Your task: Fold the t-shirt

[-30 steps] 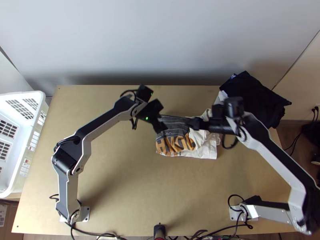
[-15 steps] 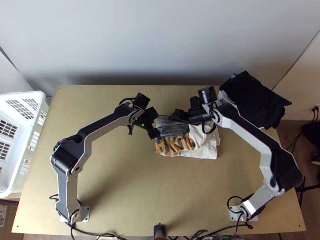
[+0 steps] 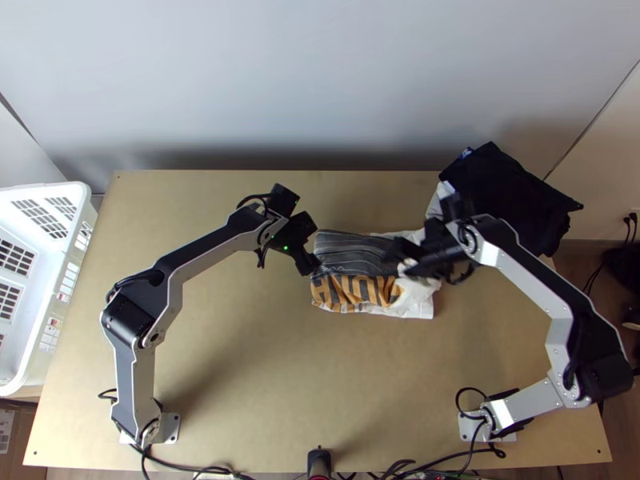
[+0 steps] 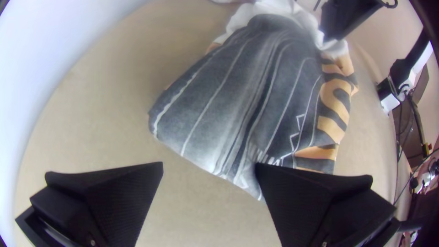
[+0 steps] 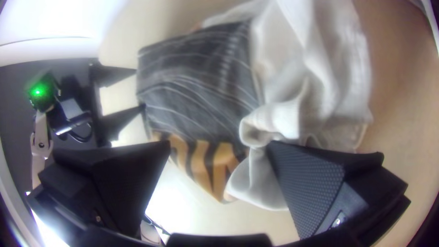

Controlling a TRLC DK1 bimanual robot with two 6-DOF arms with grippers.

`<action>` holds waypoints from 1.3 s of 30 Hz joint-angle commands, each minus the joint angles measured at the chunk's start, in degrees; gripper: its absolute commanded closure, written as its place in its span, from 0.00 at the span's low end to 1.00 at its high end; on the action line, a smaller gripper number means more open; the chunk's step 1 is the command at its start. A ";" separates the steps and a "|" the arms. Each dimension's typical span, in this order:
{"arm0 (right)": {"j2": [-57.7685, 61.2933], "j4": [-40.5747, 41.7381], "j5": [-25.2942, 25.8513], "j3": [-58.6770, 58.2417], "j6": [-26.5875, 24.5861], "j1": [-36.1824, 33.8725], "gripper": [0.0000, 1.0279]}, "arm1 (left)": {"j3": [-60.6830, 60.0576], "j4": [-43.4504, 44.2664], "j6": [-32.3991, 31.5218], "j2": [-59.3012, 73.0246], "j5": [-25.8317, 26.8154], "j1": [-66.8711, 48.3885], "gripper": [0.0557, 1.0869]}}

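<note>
The t-shirt lies bunched and partly folded near the table's middle, its grey striped and orange printed part toward the left and its white part toward the right. My left gripper is at the shirt's left edge; in the left wrist view the left gripper stands open beside the grey cloth, one finger by its edge. Over the shirt's right part is my right gripper. In the right wrist view the right gripper is open above the grey cloth and the crumpled white cloth.
A dark folded garment pile lies at the table's back right corner, with white cloth beside it. A white basket stands off the left edge. Bare table stretches in front of the shirt.
The right gripper first went left and back over the shirt, then came back toward the right and front. The grey striped part now spreads farther right. The left gripper moved slightly left, then stayed.
</note>
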 commanded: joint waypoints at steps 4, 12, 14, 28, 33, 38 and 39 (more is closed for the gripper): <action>-4.33 -10.76 1.56 -5.79 -5.91 -5.98 0.05 | 2.30 0.04 -0.29 0.57 -0.69 -0.46 0.05; -10.74 -10.67 7.54 7.04 -8.11 -2.02 0.05 | 2.39 -0.66 -0.38 -0.22 -1.13 -0.11 0.05; -11.10 -8.30 11.14 10.30 -8.37 0.61 0.05 | 2.39 -1.02 -0.56 -0.49 -1.13 -0.11 0.05; 1.12 7.70 19.14 6.87 -6.00 13.36 0.05 | -1.47 -5.50 -6.45 -5.41 -0.51 3.40 0.05; 2.62 8.40 22.66 2.12 -6.18 8.79 0.05 | -4.81 -4.88 -6.89 -7.52 -0.34 4.02 0.05; 2.18 8.31 27.31 -1.13 -6.18 2.55 0.05 | -4.73 -4.79 -9.61 -7.61 2.21 5.78 0.05; 2.09 8.22 28.02 -1.66 -6.09 1.76 0.05 | -4.73 -4.79 -10.31 -7.43 3.27 6.04 0.05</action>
